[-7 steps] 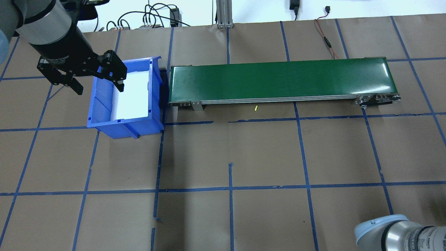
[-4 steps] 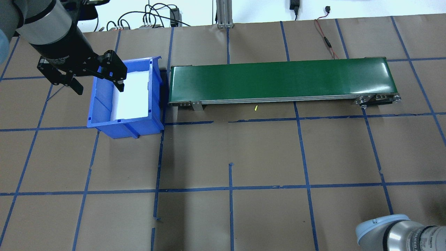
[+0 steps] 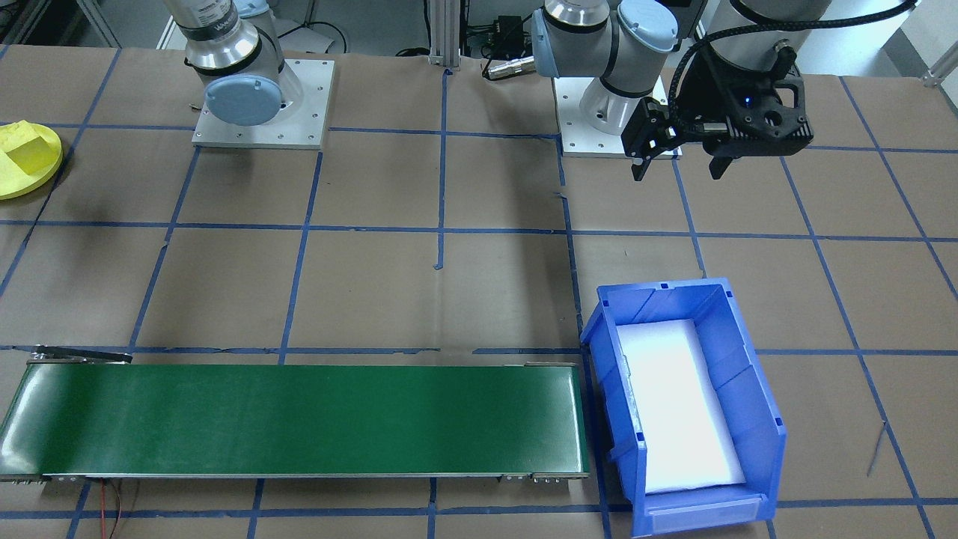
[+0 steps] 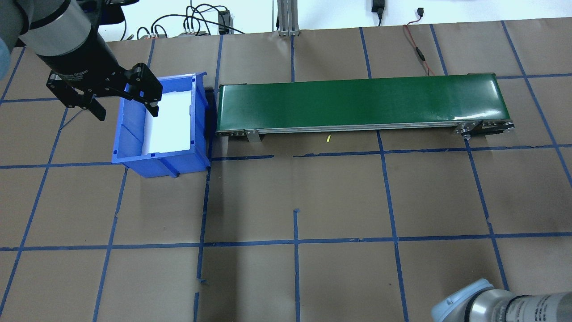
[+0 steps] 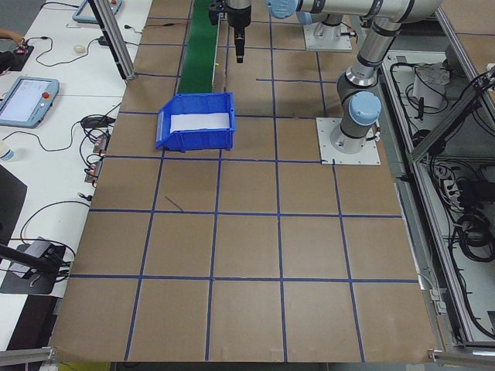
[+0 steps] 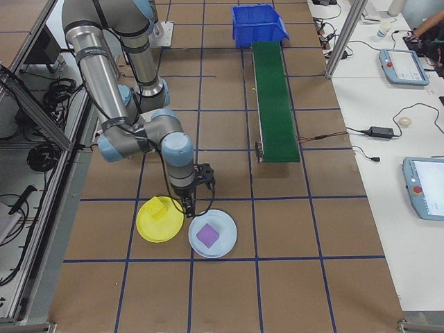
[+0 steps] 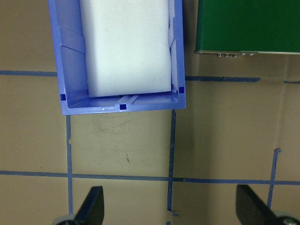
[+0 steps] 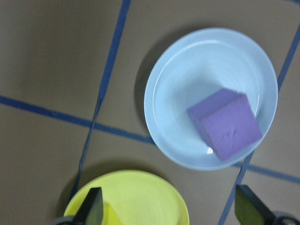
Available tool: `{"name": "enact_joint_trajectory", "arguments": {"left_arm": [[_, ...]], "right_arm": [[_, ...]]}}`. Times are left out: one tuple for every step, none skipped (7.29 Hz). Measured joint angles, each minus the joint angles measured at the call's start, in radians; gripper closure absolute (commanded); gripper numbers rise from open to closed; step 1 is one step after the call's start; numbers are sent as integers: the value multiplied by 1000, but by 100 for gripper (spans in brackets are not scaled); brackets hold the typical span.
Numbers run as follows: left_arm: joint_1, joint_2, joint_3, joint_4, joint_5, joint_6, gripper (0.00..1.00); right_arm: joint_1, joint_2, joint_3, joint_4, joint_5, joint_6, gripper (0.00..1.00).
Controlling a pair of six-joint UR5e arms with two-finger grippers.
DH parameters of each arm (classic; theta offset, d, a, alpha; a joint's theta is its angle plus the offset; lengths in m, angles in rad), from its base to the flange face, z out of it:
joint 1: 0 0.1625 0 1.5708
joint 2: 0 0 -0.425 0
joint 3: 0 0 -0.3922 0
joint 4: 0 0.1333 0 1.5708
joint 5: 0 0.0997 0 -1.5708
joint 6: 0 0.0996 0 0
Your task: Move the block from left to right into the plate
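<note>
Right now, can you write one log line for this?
left pincer: open, above bin | right pincer: open, above plates | yellow block: in yellow plate

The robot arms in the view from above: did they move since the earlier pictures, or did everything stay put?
The right arm slid left along the bottom edge, so more of it shows. The left gripper stayed put, open, holding nothing. The blue bin and green conveyor belt stayed put.
</note>
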Motion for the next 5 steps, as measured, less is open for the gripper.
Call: {"name": "enact_joint_trajectory", "arguments": {"left_arm": [[1, 0, 0, 0, 0, 5, 0], [1, 0, 1, 0, 0, 7, 0], [2, 0, 1, 1, 0, 7, 0], [2, 1, 1, 1, 0, 6, 0], [4, 0, 1, 1, 0, 6, 0]], "right_arm": [[140, -5, -24, 3, 3, 120, 1], [281, -13, -49, 3, 5, 265, 1], [420, -20, -83, 10, 11, 415, 0], [572, -28, -135, 53, 18, 586, 0], [699, -42, -190, 138, 20, 762, 0]]}}
